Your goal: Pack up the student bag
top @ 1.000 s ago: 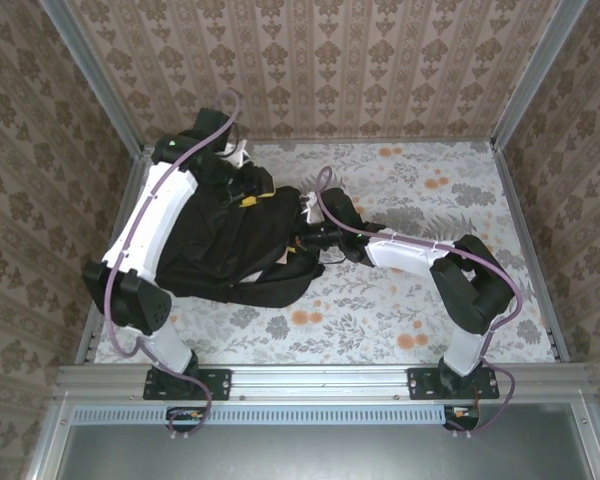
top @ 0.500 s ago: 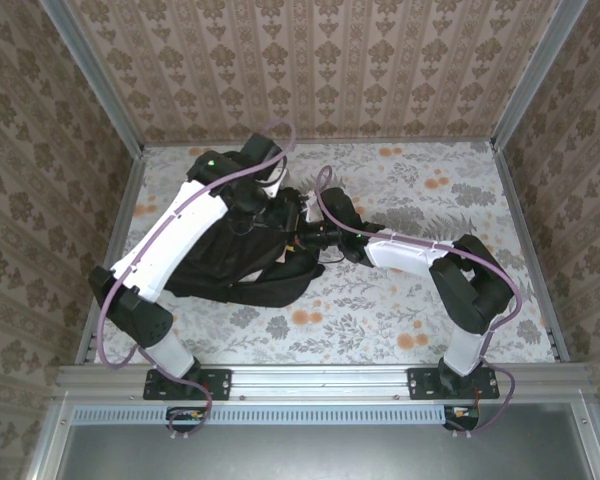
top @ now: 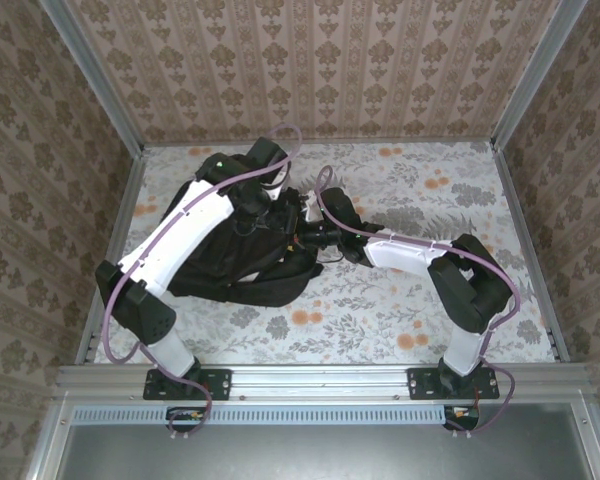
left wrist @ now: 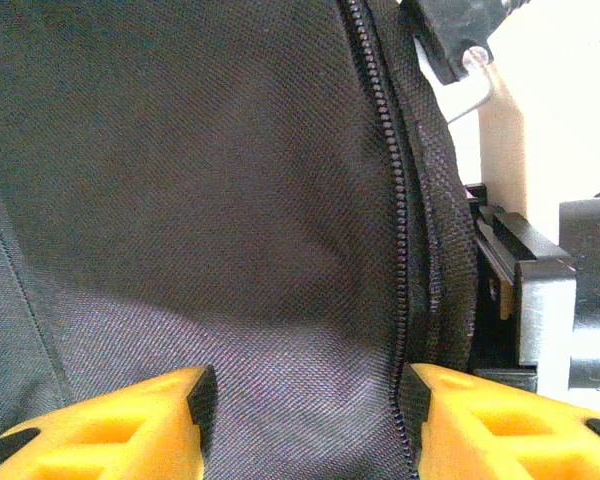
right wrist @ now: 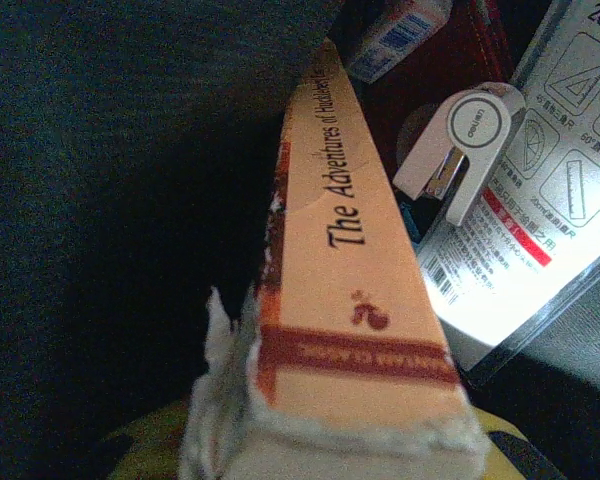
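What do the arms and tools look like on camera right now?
The left arm and right arm each have white shells, black joints and a purple cable running along them. The left tool has yellow fingers.

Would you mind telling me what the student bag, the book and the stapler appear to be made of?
The student bag: matte black woven fabric, likely synthetic; the weave grain shows, and the zipper teeth look plastic. The book: paper, with an orange card cover and frayed edges. The stapler: smooth white shell, probably plastic, with what looks like a metal insert.
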